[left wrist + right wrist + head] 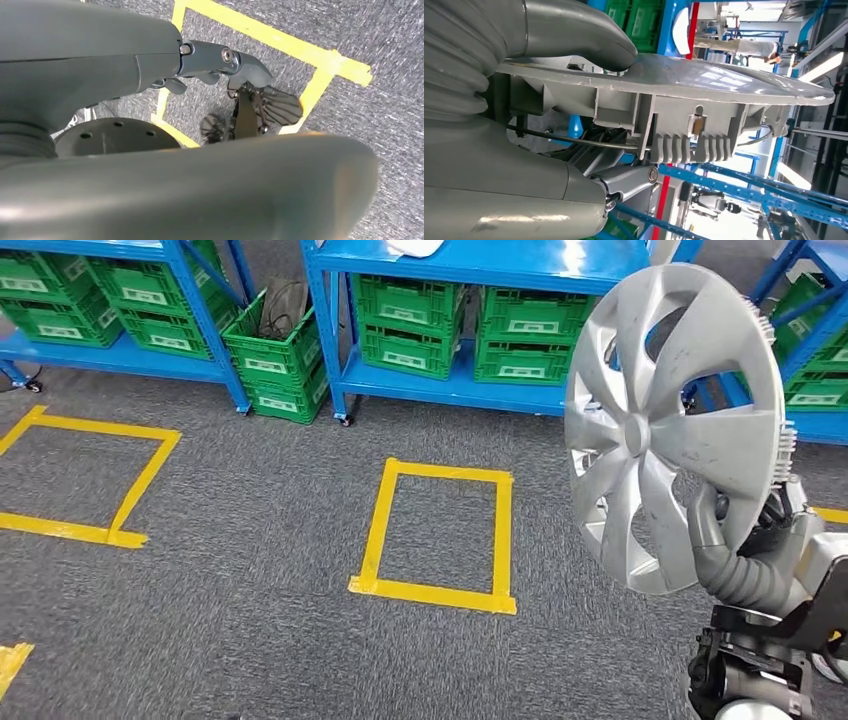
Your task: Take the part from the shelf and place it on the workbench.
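Observation:
The part is a silver wheel cover [660,430] with curved spokes, held upright at the right of the head view. My right hand [730,560] grips it at its lower edge, thumb on the front face and fingers behind the rim. In the right wrist view the thumb [574,35] presses on the wheel cover [704,80] from the front, and a dark finger [624,180] lies behind its clips. My left hand [150,55] hangs over the carpet with its fingers [235,57] stretched out and nothing in them.
Blue shelves [480,265] with green crates [405,325] stand along the far side. Two stacked green crates sit on the floor between shelves. Yellow tape rectangles [435,535] [90,475] mark the grey carpet.

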Robot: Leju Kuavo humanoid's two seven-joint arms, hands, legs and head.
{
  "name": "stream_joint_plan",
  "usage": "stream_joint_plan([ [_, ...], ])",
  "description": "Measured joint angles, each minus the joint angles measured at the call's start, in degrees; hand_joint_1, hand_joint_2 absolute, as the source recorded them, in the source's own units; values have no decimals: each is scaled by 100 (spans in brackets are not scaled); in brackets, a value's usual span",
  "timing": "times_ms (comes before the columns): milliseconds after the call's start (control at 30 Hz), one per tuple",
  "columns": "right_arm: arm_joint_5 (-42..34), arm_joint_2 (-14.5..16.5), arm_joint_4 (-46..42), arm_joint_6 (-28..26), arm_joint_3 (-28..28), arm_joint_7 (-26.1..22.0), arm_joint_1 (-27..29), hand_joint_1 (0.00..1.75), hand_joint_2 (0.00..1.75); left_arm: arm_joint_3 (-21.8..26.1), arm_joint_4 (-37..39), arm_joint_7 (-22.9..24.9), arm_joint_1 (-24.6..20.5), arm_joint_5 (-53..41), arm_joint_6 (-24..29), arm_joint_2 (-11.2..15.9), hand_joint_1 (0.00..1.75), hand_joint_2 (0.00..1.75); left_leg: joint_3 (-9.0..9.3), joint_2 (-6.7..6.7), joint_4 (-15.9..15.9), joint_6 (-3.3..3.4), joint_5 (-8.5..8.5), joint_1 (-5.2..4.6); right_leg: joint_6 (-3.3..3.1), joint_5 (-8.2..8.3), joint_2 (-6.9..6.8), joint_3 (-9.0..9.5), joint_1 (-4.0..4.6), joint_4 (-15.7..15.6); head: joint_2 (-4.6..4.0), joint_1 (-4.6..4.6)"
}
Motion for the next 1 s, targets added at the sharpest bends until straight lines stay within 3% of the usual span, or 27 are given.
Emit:
stream_joint_plan([
  [33,2,0,4,1,6,3,6,175,175,0,0,1,2,1,-1,-1,0,0,-7,-18,9,-2,-3,1,13,-6,0,-63,-10,133,0,12],
  [67,7,0,9,2,10,5,11,175,175,0,0,1,4,1,-1,-3,0,0,-16,-37,25,-7,-7,4,22,91,0,-27,-20,55,0,23],
  [167,36,0,11,12,21,8,-8,175,175,0,0,2,2,5,-2,-13,0,0,-58,-104,115,-68,-36,6,14,534,28,448,-46,-929,0,69],
  [233,45,0,7,19,28,11,-24,175,175,0,0,3,3,8,-2,-14,0,0,-103,-133,159,-143,-32,-3,-49,595,56,628,-27,-1260,0,75],
  [300,48,0,3,22,32,17,-26,175,175,0,0,7,15,8,-2,-12,0,0,-127,-146,154,-218,0,10,-141,623,51,643,-3,-1270,0,49],
  [367,50,0,0,25,34,21,-29,175,175,1,1,8,23,8,-2,-5,0,0,-205,-106,259,-276,-76,26,-230,665,18,654,-9,-1310,0,12],
  [400,51,1,-2,26,35,21,-32,175,175,2,1,8,21,8,-2,-3,0,0,-306,-70,455,-294,-196,31,-268,682,-1,661,-19,-1331,0,-21],
  [500,53,1,-2,27,38,21,-30,175,175,1,0,10,19,8,-2,-8,0,0,-804,12,1512,-330,-662,57,-315,690,-47,648,-10,-1337,0,-121],
  [533,53,1,-2,30,42,22,-27,175,175,0,1,12,23,8,-2,-10,0,0,-895,20,1723,-338,-707,62,-317,688,-62,643,-5,-1335,0,-138],
  [567,53,2,-1,34,49,22,-25,175,175,0,1,14,27,9,-1,-9,0,0,-875,28,1715,-340,-653,64,-317,687,-77,641,-3,-1333,0,-156],
  [600,53,2,-1,39,57,23,-25,175,175,1,2,15,29,9,-1,-5,0,0,-739,42,1485,-334,-517,64,-314,685,-89,644,-2,-1331,0,-177],
  [667,53,2,-1,50,71,24,-28,175,175,2,2,15,22,10,-1,4,0,0,-293,109,707,-311,-248,53,-281,675,-111,650,10,-1324,0,-233],
  [733,53,2,-1,58,76,24,-41,175,175,2,1,15,5,10,-6,8,0,0,-11,151,238,-267,-182,28,-209,673,-129,636,30,-1309,0,-267],
  [867,51,1,-1,94,86,31,-63,175,175,2,2,8,13,16,-19,2,0,0,25,79,154,-149,-157,26,-71,626,-146,570,12,-1245,0,-247],
  [933,51,-4,-1,103,87,35,-83,175,175,3,2,-2,9,17,-20,-1,0,0,36,40,129,-90,-137,46,-38,365,-82,332,4,-774,0,-190],
  [1000,50,-7,1,103,91,36,-95,175,175,4,2,-10,3,17,-21,-1,0,0,30,-3,130,-59,-139,30,-35,60,-33,-33,8,2,0,-114],
])
